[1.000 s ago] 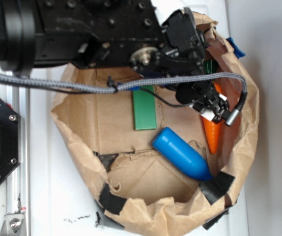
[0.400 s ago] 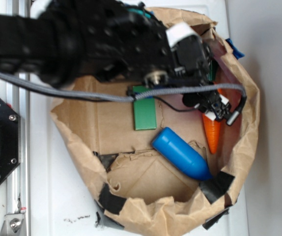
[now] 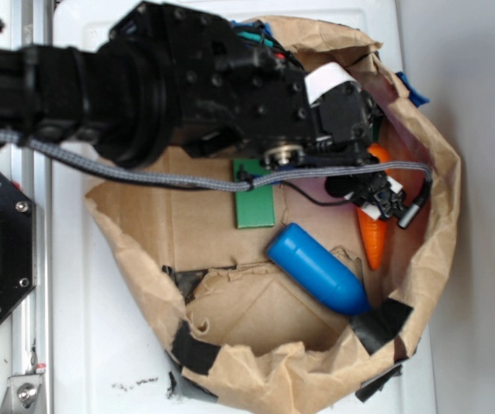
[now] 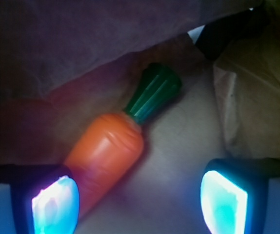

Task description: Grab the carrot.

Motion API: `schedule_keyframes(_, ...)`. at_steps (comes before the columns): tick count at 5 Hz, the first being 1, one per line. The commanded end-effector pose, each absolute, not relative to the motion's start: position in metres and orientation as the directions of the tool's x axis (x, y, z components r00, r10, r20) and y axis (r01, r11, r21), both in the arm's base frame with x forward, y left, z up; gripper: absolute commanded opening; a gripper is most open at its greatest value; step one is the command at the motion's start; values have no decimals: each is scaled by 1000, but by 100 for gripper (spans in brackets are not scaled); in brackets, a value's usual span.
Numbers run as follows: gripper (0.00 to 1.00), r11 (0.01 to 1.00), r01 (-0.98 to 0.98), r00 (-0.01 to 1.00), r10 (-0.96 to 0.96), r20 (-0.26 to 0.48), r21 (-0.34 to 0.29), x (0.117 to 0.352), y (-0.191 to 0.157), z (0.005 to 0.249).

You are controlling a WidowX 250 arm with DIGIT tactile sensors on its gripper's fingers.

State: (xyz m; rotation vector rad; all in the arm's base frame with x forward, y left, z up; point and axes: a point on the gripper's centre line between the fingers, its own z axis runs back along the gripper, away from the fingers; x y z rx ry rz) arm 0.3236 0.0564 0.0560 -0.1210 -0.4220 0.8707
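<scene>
While the carrot lies loose inside the paper bag, these lines fix the layout:

Carrot: the carrot (image 4: 108, 156) rests on the brown floor of the paper bag (image 3: 230, 366), close to its wall at 3 o'clock in the exterior view, where its orange tip (image 3: 373, 246) pokes out below the arm.
Long axis: in the wrist view it runs from the green stem cap (image 4: 152, 92) at 1 o'clock down to the body at 7 o'clock, slanted across the jaw line.
End effector: the end effector (image 4: 140, 197) is spread wide and grasps nothing; both lit fingertips (image 4: 54, 204) sit at the bottom of the view.
Relation: the carrot lies just ahead, toward 11 o'clock, its body nearest the left-hand pad and off-centre between the jaws.
Neighbours: blue capsule (image 3: 318, 269) at 9 o'clock of the tip; green block (image 3: 254, 205) beyond it.
</scene>
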Motion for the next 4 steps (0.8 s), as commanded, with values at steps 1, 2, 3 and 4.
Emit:
schedule_keyframes(1, 100, 607, -713, 519, 794, 317, -352, 334, 55, 76)
schedule_keyframes(2, 100, 542, -752, 465, 840, 281, -374, 331, 46, 72)
schedule_keyframes(3, 100, 522, -770, 449, 852, 269, -367, 329, 43, 66)
schedule_keyframes(4, 100, 524, -774, 453, 851, 268, -355, 329, 39, 60)
